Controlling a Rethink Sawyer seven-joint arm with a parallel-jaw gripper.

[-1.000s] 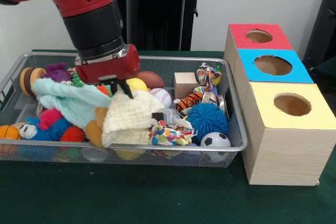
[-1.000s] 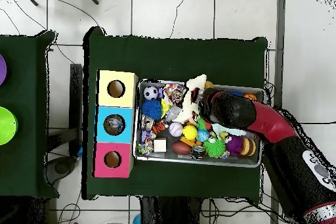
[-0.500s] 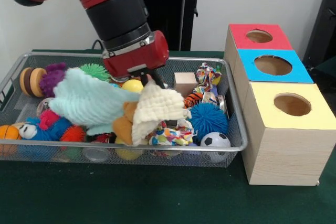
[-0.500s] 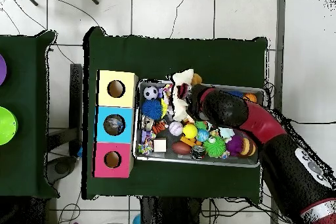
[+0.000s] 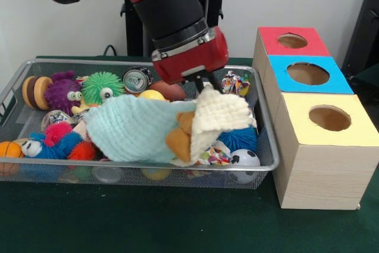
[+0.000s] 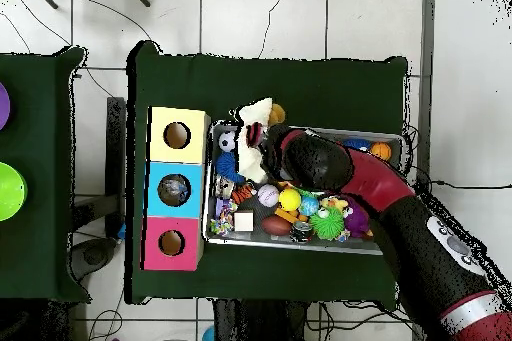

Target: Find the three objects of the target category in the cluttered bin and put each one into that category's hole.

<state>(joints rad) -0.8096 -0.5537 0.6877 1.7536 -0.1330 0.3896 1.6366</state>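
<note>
The bin (image 5: 18, 82) is a wide silver wire-mesh basket full of toys; it also shows in the overhead view (image 6: 392, 197). My gripper (image 5: 204, 87) is shut on a soft cloth toy (image 5: 142, 128) of mint-green and cream muslin with an orange-brown part. The cloth hangs from the gripper above the bin's right half, its cream end (image 5: 224, 112) close to the yellow box (image 5: 323, 146). In the overhead view the gripper (image 6: 263, 138) and the cloth (image 6: 252, 117) are over the bin's end by the boxes. The cloth hides the toys beneath it.
Three wooden boxes with round holes stand beside the bin: yellow, blue (image 5: 308, 75), red (image 5: 291, 41). The bin holds a soda can (image 5: 135, 80), a green spiky ball (image 5: 102, 87), a purple furry toy (image 5: 62, 90), a soccer ball (image 5: 244, 158) and an orange ball (image 5: 9, 149).
My gripper has lifted the cloth toy out of the clutter and carried it toward the boxes' end of the bin. The soda can and green spiky ball are uncovered.
</note>
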